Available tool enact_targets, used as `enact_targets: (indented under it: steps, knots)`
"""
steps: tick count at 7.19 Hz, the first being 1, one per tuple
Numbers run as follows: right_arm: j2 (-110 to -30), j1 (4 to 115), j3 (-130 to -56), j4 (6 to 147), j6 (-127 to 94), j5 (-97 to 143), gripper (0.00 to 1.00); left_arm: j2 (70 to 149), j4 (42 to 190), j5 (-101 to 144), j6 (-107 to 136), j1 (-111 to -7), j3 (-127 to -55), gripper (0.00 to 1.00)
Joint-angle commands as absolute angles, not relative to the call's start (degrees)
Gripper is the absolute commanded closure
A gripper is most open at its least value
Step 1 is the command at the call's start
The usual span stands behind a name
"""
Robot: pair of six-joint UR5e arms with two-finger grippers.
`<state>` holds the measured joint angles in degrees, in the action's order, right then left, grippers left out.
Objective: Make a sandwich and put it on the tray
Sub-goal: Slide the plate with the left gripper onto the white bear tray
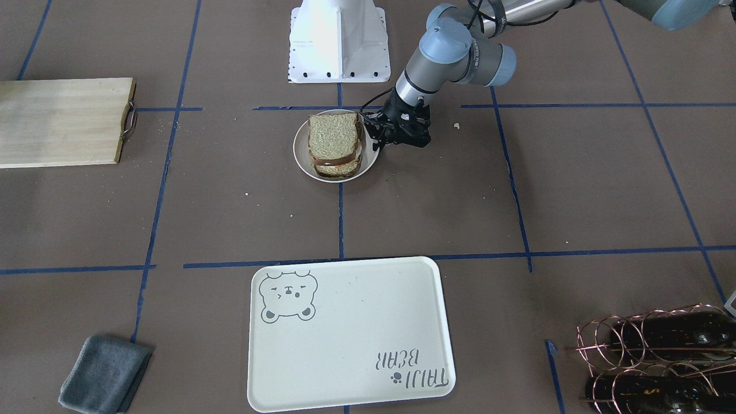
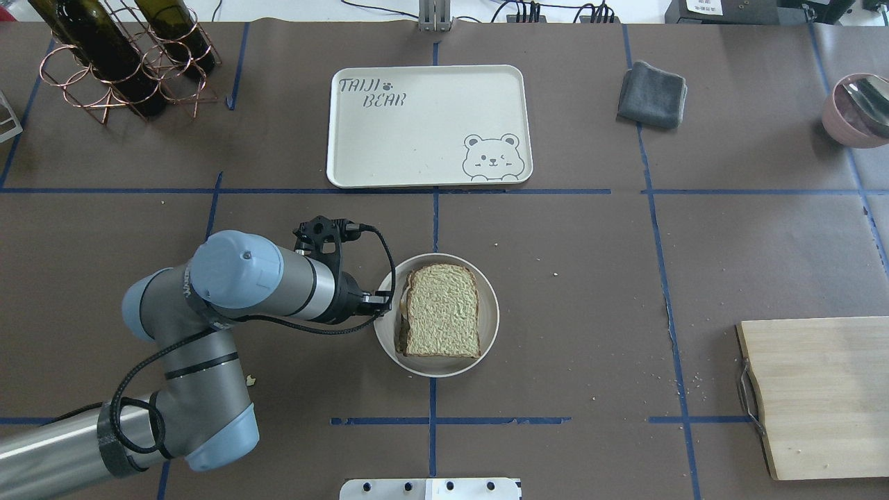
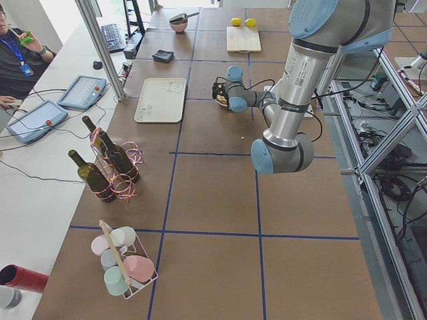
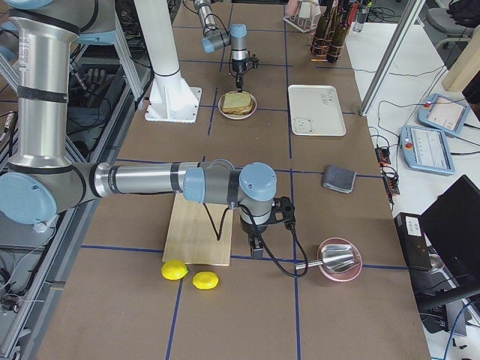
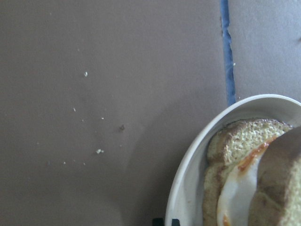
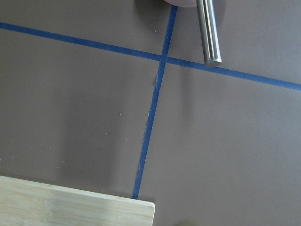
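— Sandwich [image 2: 442, 319]: where is it?
— Stacked on the plate [image 2: 489, 305], egg [image 5: 235, 193] between the slices. The tray [image 2: 430, 125] lies well apart from the plate, on its far side from the robot.
— Left gripper [image 2: 385, 303]?
— At the plate's rim, robot's left side. Nearly closed.
— Right gripper [image 4: 256, 251]?
— Far from the plate, by the board [image 4: 199, 232]. Whether it's wide or narrow, I cannot tell.

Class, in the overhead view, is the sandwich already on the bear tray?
No, the sandwich sits on the round white plate, apart from the tray.
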<state>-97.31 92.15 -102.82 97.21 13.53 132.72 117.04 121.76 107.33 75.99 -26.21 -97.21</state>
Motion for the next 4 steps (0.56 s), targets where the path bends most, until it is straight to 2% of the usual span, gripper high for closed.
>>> enact_targets:
  steps: [1, 2, 4]
  knots:
    - [-97.3, 92.2, -102.8, 97.2, 13.5, 132.7, 0.00, 118.5, 122.4, 113.8, 75.9, -33.9, -96.3, 1.00]
    - [-97.3, 92.1, -102.7, 97.2, 13.5, 132.6, 0.00, 121.7, 122.3, 115.7, 75.8, -37.1, -93.0, 1.00]
    - [-97.3, 92.2, -102.7, 97.2, 13.6, 132.5, 0.00, 131.2, 124.6, 119.9, 74.6, -43.3, -78.6, 1.00]
